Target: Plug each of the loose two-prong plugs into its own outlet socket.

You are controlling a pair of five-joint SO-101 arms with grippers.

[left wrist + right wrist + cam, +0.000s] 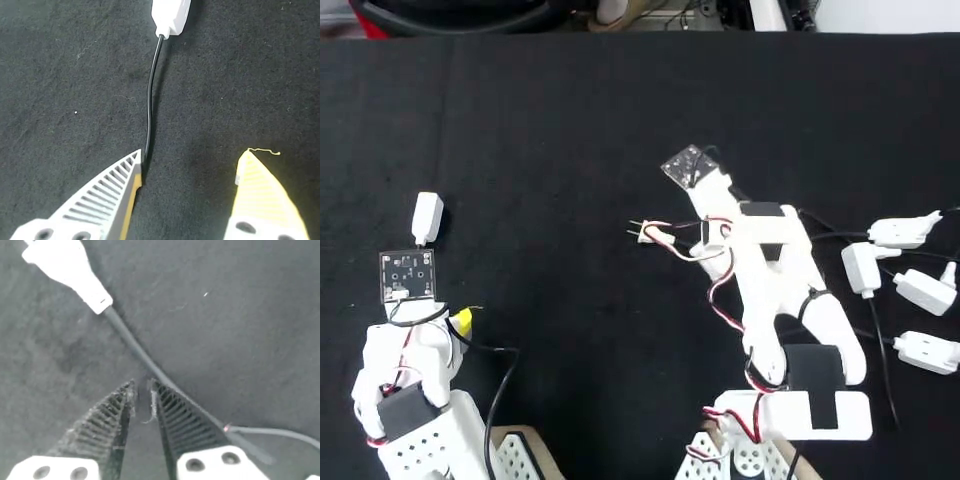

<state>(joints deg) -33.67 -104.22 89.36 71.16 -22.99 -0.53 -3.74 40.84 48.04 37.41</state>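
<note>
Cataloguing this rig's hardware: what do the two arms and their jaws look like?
The left arm and right arm are white with black motor blocks; red, white and black wires run along the right one. The left gripper has one white ribbed jaw and one yellow; the right gripper has dark ribbed jaws on white bases.
</note>
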